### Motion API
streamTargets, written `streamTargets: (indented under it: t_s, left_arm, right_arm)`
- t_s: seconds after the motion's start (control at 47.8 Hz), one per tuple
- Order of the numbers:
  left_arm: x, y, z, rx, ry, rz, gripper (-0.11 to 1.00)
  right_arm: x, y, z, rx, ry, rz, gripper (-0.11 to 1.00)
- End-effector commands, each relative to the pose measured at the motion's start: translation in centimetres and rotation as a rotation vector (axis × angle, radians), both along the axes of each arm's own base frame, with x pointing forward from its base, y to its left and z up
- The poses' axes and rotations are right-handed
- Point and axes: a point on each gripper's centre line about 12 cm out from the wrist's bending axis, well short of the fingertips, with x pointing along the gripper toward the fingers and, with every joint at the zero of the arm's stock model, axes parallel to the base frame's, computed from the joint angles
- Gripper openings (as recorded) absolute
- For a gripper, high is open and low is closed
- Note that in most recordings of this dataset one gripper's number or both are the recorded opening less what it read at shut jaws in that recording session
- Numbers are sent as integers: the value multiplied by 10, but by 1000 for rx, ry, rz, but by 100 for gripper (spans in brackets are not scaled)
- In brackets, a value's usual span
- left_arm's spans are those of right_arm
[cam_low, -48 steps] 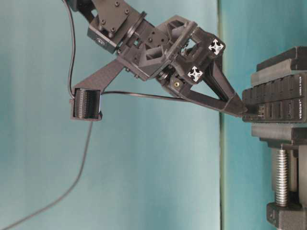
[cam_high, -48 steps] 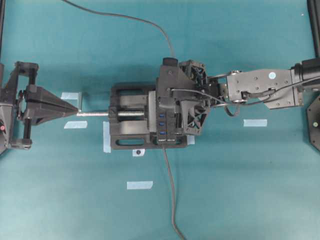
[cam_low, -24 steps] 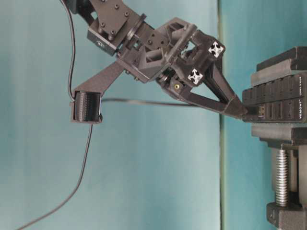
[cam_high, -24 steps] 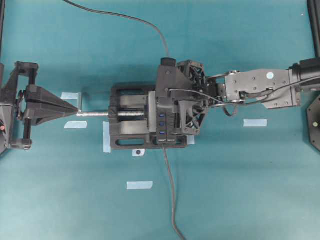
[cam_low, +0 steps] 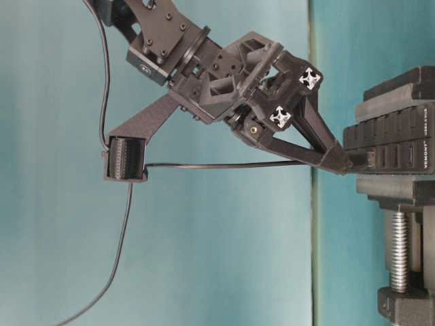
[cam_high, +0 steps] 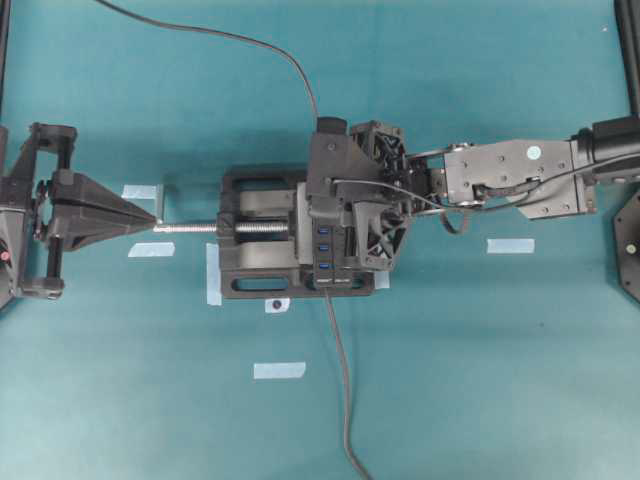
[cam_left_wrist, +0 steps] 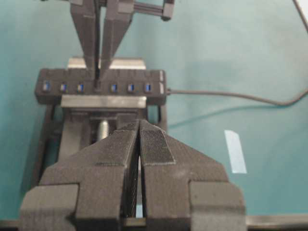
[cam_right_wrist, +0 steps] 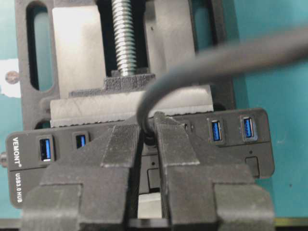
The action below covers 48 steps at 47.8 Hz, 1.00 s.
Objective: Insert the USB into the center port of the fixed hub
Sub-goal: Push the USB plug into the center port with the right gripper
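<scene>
The fixed hub (cam_high: pixel 323 262) is a black strip with blue ports, clamped in a vise. My right gripper (cam_low: pixel 343 163) is shut on the USB plug (cam_right_wrist: pixel 150 137) and holds its tip against the hub's face (cam_low: pixel 401 153). In the left wrist view its fingertips (cam_left_wrist: pixel 98 79) stand on the middle of the port row, three blue ports on each side. The center port is hidden behind the plug and fingertips. The USB's thin grey cable (cam_low: pixel 224 165) runs back from the plug. My left gripper (cam_high: pixel 152 221) is shut and empty, its tip at the end of the vise's screw.
The black vise (cam_high: pixel 255 280) with a silver screw (cam_right_wrist: pixel 122 33) holds the hub. The hub's own dark cable (cam_high: pixel 340 380) runs toward the front edge. Tape strips (cam_high: pixel 279 370) lie on the teal table, one (cam_high: pixel 510 245) under the right arm.
My right gripper has moved a little left toward the hub with the plug. The USB cable behind it now runs lower and straight. The left arm has not moved.
</scene>
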Motion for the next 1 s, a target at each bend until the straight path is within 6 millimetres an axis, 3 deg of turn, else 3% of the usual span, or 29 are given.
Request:
streamTargets:
  t_s: [0.0, 0.984]
  left_arm:
    - [2, 0, 5, -2, -15, -1, 0]
    - [2, 0, 5, -2, -15, -1, 0]
  right_arm:
    - [0, 4, 1, 11, 1, -6, 10]
    - [-5, 7, -13, 18, 82, -16, 10]
